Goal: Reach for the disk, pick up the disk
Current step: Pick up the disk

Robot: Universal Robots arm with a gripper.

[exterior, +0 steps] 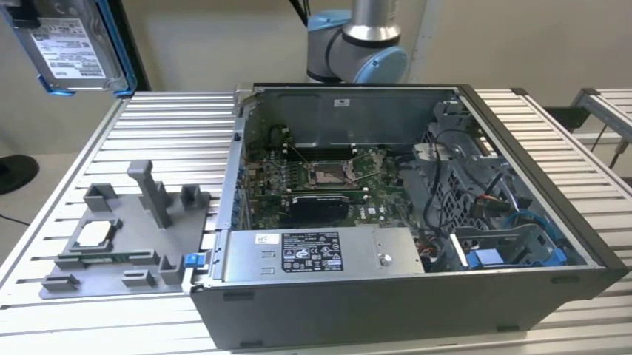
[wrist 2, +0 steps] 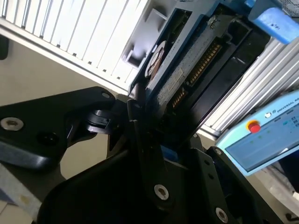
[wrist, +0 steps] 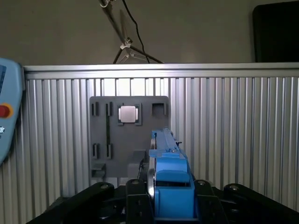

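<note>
The disk (exterior: 74,44) hangs in the air at about ten o'clock from the open computer case (exterior: 395,318) in the exterior view, well clear of the slatted table (exterior: 168,118). The gripper (wrist: 170,198) is clamped on it, pinching it across its thickness, probably to keep the connector row (wrist 2: 205,58) free. The pick-up looks done. At eight o'clock from the case lies the grey fixture plate (exterior: 129,259), carrying a silver chip (exterior: 94,233).
</note>
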